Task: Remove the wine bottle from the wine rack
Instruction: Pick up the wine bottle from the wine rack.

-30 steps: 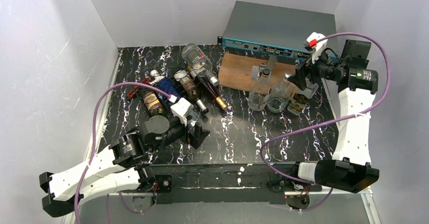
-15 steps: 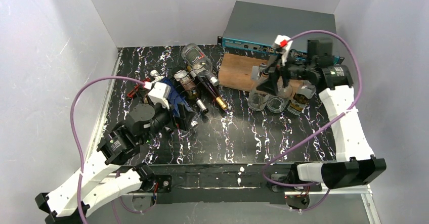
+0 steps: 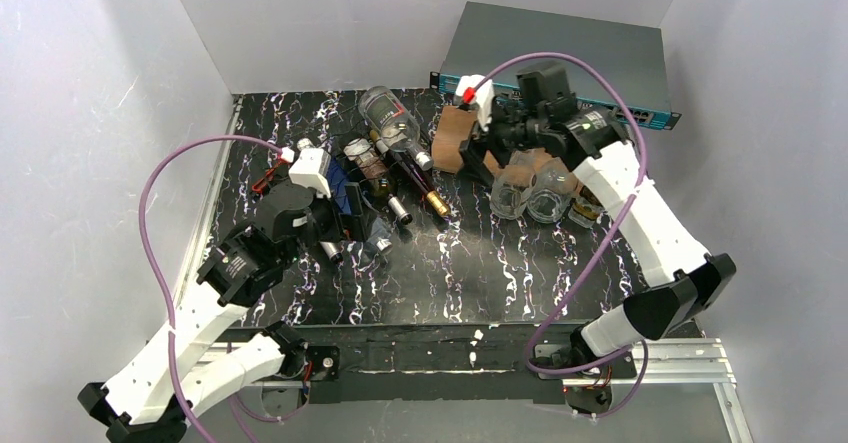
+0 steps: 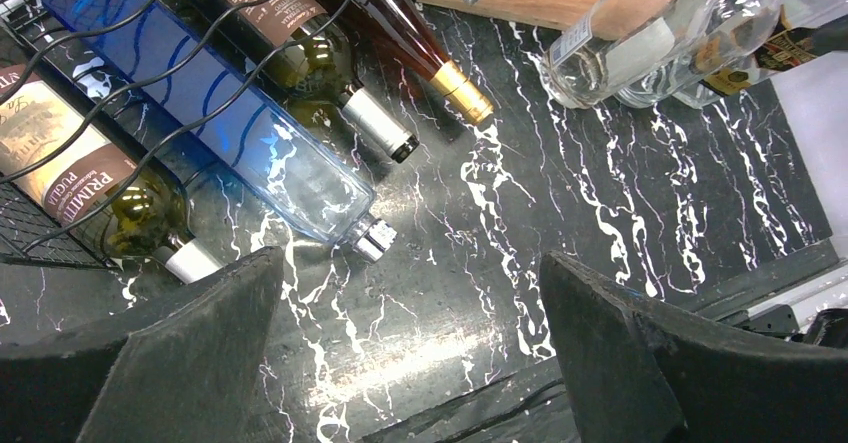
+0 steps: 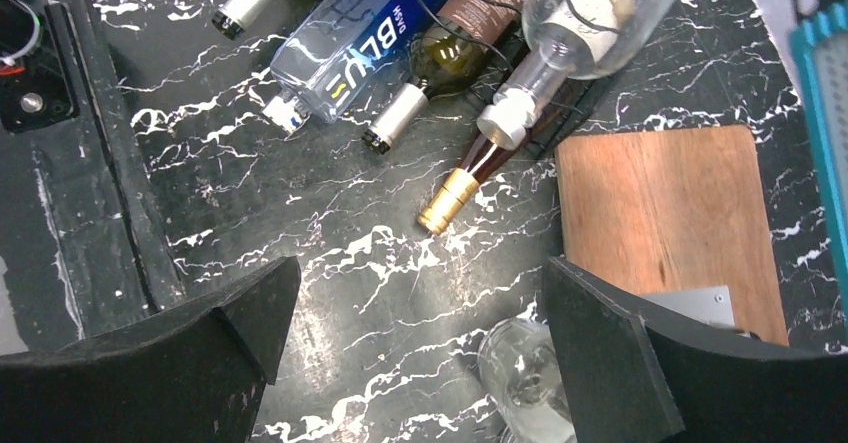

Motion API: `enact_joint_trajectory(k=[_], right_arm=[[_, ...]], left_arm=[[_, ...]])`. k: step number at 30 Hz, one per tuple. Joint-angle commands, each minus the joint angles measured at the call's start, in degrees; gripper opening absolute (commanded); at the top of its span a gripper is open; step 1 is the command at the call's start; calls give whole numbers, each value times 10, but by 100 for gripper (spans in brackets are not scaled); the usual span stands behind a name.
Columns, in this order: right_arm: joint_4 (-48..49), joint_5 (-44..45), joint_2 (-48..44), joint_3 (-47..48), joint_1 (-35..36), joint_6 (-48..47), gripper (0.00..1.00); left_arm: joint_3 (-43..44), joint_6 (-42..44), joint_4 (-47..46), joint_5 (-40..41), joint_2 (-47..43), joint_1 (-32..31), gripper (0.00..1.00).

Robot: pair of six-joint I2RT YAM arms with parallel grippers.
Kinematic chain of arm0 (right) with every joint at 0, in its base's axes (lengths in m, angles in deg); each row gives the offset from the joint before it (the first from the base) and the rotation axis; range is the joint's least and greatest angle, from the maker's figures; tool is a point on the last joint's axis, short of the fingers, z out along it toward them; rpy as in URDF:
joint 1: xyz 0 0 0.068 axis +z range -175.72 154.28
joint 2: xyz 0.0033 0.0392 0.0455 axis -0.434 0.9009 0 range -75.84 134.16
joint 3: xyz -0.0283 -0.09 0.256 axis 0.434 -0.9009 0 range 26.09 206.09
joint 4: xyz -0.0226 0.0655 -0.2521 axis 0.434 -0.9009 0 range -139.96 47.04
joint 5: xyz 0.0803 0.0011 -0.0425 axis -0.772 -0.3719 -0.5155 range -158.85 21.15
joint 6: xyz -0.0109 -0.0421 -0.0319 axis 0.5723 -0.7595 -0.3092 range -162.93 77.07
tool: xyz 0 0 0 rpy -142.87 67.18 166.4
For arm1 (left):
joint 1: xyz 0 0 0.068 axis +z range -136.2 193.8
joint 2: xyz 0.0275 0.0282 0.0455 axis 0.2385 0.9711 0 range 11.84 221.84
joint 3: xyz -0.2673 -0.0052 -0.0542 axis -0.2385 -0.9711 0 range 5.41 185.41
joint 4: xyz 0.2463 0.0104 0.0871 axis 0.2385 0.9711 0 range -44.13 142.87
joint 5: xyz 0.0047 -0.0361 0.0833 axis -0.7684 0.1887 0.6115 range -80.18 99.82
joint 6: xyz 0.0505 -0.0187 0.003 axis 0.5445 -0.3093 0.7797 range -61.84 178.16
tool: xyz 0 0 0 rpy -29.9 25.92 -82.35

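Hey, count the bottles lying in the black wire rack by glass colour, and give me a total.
Green: 2, the Primitivo-label bottle and the brown-label bottle
Blue: 1, the blue bottle
Clear: 1, the clear bottle
Reddish-brown: 1, the gold-capped bottle
Total: 5

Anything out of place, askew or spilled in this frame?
Yes: a clear bottle lies tilted atop the wine rack, not in a slot, but clear glassware stands upright in front of the wooden board. No spill visible.
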Motion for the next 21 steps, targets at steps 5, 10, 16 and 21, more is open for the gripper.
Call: enact_joint_trajectory(k=[5, 10, 16, 21], right_arm=[[51, 146, 61, 35, 102, 2, 100], [120, 260, 105, 35, 151, 57, 100], [227, 410, 152, 33, 185, 161, 100], [293, 486, 173, 16, 192, 223, 100]], left_arm=[[-16, -6, -14, 22, -22, 3, 99], [-28, -9, -18, 20, -31, 3, 99], [-47, -17, -12, 24, -54, 3, 99], [-56, -17, -8, 33, -71, 3, 99]])
